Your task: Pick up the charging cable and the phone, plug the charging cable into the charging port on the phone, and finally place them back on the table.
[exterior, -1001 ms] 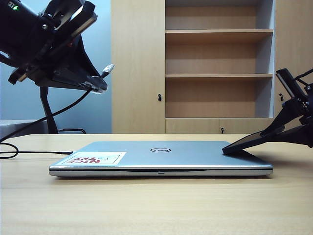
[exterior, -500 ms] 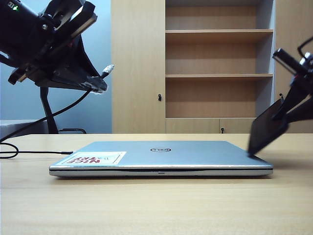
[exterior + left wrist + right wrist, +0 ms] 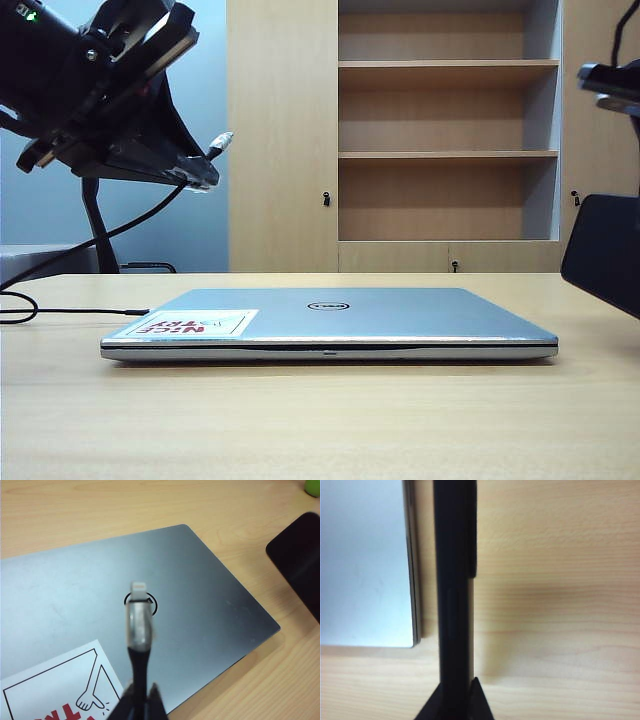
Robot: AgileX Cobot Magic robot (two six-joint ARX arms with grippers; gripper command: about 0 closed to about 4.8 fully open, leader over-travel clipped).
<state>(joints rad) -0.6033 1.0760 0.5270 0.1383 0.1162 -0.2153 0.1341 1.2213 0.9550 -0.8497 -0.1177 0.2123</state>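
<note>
My left gripper (image 3: 205, 172) hangs above the laptop's left end, shut on the charging cable (image 3: 130, 225). The cable's silver plug (image 3: 222, 139) sticks out past the fingertips. In the left wrist view the gripper (image 3: 141, 702) pinches the black collar, and the plug (image 3: 138, 617) points over the laptop lid. The black phone (image 3: 608, 255) hangs in the air at the far right, off the table (image 3: 320, 420). My right gripper (image 3: 455, 702) is shut on the phone (image 3: 454, 595), seen edge-on beside the laptop's corner. The left wrist view also catches the phone (image 3: 300, 560).
A closed silver laptop (image 3: 330, 320) with a sticker (image 3: 190, 323) lies mid-table. A wooden shelf cabinet (image 3: 445, 130) stands behind. The cord's slack (image 3: 20, 305) loops on the table at left. A small green object (image 3: 313, 486) sits at the far table edge.
The right gripper has lifted the phone off the laptop's right corner, up and to the right, and tipped it steeper. The left arm and cable have not moved.
</note>
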